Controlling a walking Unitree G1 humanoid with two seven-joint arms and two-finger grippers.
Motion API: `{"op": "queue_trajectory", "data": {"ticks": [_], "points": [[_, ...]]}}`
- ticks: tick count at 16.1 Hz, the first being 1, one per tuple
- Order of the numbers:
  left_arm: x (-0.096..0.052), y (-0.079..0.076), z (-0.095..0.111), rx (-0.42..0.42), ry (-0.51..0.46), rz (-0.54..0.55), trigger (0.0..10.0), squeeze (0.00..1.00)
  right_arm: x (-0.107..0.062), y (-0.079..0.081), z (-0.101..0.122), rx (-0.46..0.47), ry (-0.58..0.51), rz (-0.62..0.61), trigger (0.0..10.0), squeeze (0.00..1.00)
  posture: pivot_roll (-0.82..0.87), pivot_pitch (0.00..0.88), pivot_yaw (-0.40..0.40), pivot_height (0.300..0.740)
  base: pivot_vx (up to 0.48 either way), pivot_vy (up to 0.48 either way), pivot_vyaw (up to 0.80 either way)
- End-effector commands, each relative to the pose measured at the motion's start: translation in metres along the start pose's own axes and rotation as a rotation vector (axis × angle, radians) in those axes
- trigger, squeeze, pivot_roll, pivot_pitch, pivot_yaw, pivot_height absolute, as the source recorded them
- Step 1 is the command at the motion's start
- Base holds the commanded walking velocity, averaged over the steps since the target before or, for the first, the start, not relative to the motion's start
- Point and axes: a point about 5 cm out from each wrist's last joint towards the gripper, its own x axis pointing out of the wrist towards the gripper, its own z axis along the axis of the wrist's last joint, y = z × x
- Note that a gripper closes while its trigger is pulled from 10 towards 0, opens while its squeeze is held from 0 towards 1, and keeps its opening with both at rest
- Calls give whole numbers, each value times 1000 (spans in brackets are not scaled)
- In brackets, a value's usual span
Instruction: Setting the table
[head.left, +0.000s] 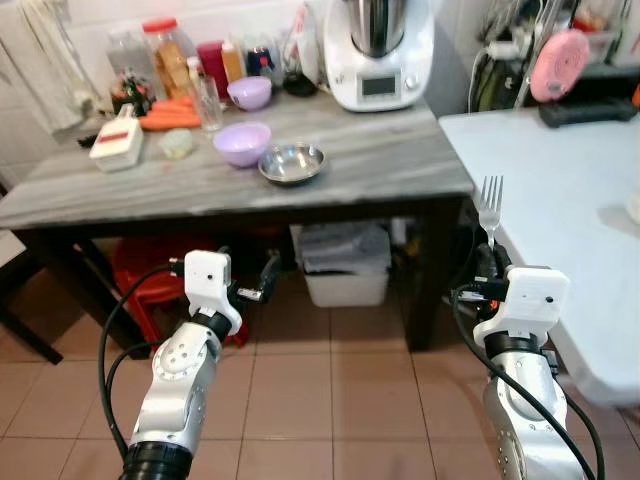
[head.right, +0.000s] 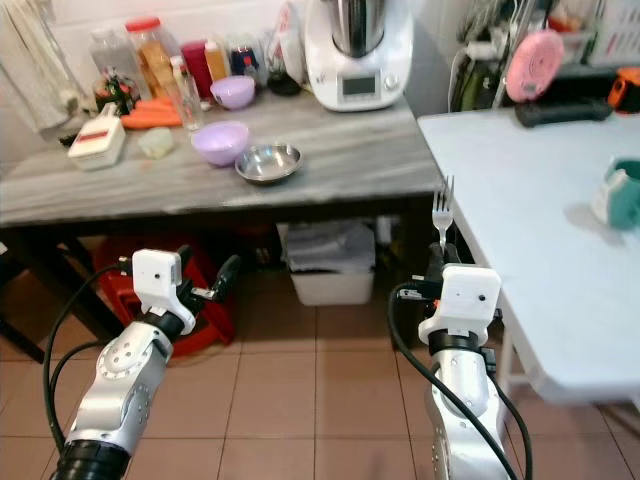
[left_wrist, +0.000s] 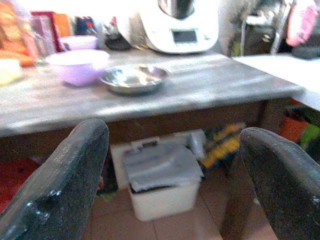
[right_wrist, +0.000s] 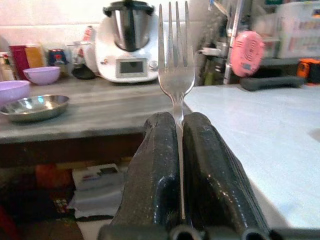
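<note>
Beside the white table's near edge, the right claw is gripping a fork upright for placing; the left claw is hanging released.

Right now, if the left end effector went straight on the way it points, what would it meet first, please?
Probably the white kitchen machine on the grey table; the open left end effector points about there, though depth is unclear.

The fork is shiny metal, and so is the little bowl. The counter looks like grey streaky stone. The right pincer has rough black fingers.
</note>
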Motion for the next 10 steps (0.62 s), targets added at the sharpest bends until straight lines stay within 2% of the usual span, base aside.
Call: {"op": "queue_trajectory", "data": {"ticks": [1, 2, 10], "points": [[-5, 12, 1, 19, 6, 26, 10000, 0, 1, 10, 3, 24, -16, 23, 10000, 0, -93, 0, 94, 740, 375, 0, 800], [-4, 12, 0, 20, 7, 25, 10000, 0, 1, 10, 3, 26, -15, 22, 10000, 0, -95, 0, 94, 740, 375, 0, 569], [-5, 9, -2, 16, 15, 7, 10000, 0, 1, 6, 0, 54, 0, 4, 10000, 0, -98, 0, 97, 740, 374, 0, 0]]}}
